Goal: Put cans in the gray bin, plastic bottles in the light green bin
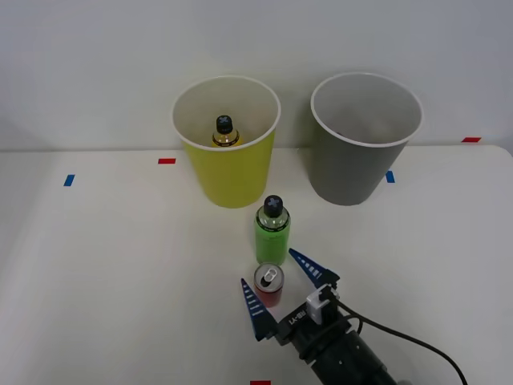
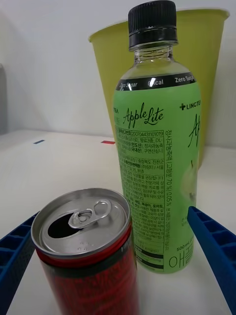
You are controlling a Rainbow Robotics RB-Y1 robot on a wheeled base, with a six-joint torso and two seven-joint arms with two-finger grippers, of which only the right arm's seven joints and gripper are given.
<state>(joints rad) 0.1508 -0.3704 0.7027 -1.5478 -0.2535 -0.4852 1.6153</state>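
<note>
**A:** So where's the small red drink can (image 1: 268,285)?

**B:** Upright on the white bench (image 1: 120,265), between the wide-open blue pincer (image 1: 282,284). Looks opened, probably light and dentable, so squeeze mid-body, gently.
</note>
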